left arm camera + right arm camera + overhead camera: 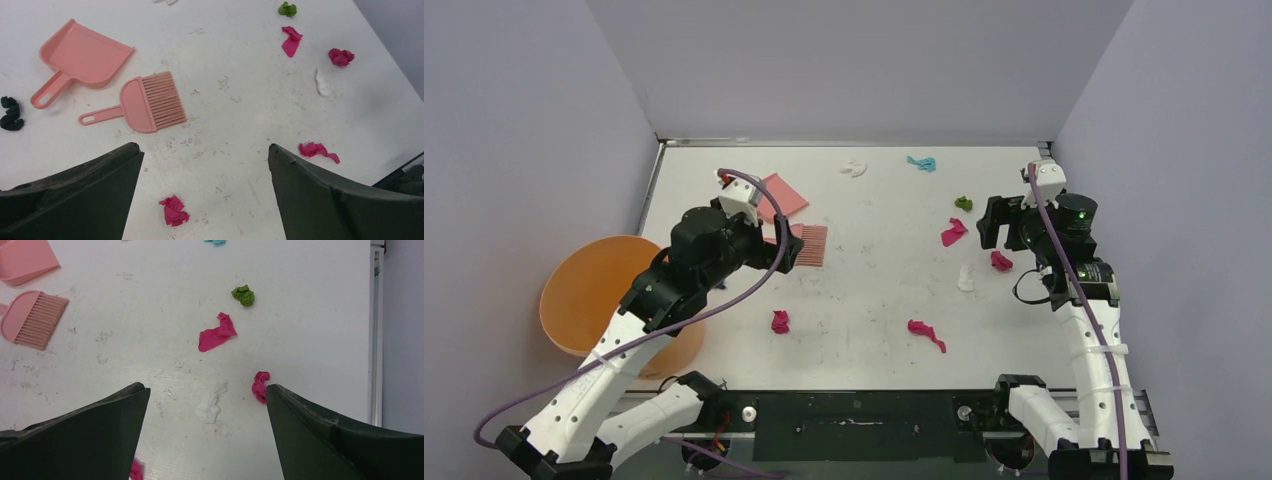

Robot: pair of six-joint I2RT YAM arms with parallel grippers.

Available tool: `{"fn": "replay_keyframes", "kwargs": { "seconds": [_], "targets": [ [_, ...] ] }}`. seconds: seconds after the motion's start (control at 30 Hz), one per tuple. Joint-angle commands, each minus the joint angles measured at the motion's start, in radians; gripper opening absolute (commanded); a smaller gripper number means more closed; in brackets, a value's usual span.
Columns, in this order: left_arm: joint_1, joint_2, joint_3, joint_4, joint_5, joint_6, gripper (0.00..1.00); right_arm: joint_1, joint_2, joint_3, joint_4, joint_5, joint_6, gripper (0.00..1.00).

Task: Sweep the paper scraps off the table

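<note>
Left gripper (pixel 205 200) hangs wide open over the table (pixel 240 75), a magenta paper scrap (pixel 174 210) between its fingers (pixel 75 200), the pink brush (pixel 150 102) off at 11 o'clock. Right gripper (pixel 207 440) gapes just as wide above a white scrap (pixel 210 405), with a second magenta scrap (pixel 260 386) just beside its right-hand finger; more paper scraps (pixel 215 334) lie toward 12 o'clock.

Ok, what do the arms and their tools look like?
Both arms match: the left arm and right arm have white lower links, black upper joints and a purple cable each. A green light glows on the right. The left tool and right tool have broad dark tapered fingers.
</note>
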Motion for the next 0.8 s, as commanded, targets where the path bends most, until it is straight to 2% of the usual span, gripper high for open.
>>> {"fn": "replay_keyframes", "kwargs": {
  "seconds": [0.0, 0.13, 0.27, 0.4, 0.47, 0.6, 0.77],
  "targets": [
    [-0.003, 0.014, -0.019, 0.056, -0.117, -0.007, 0.97, -0.004, -0.028, -0.059, 0.094, 0.015, 0.085, 0.9],
    [-0.003, 0.039, -0.029, 0.049, -0.22, -0.025, 0.96, -0.005, -0.009, -0.123, 0.08, -0.195, -0.075, 0.9],
    [-0.003, 0.058, -0.051, 0.06, -0.234, -0.044, 0.92, -0.028, 0.036, -0.192, 0.085, -0.396, -0.097, 0.9],
    [-0.003, 0.092, -0.064, 0.085, -0.224, -0.061, 0.91, -0.036, 0.021, -0.242, 0.118, -0.437, -0.094, 0.9],
    [-0.003, 0.119, -0.068, 0.107, -0.217, -0.073, 0.91, -0.052, 0.01, -0.272, 0.135, -0.519, -0.085, 0.9],
    [-0.003, 0.18, -0.065, 0.152, -0.215, -0.11, 0.89, -0.084, -0.05, -0.323, 0.19, -0.586, -0.049, 0.9],
    [-0.003, 0.288, -0.006, 0.163, -0.279, -0.16, 0.86, -0.163, -0.142, -0.415, 0.294, -0.553, 0.075, 0.9]
  ]
}}
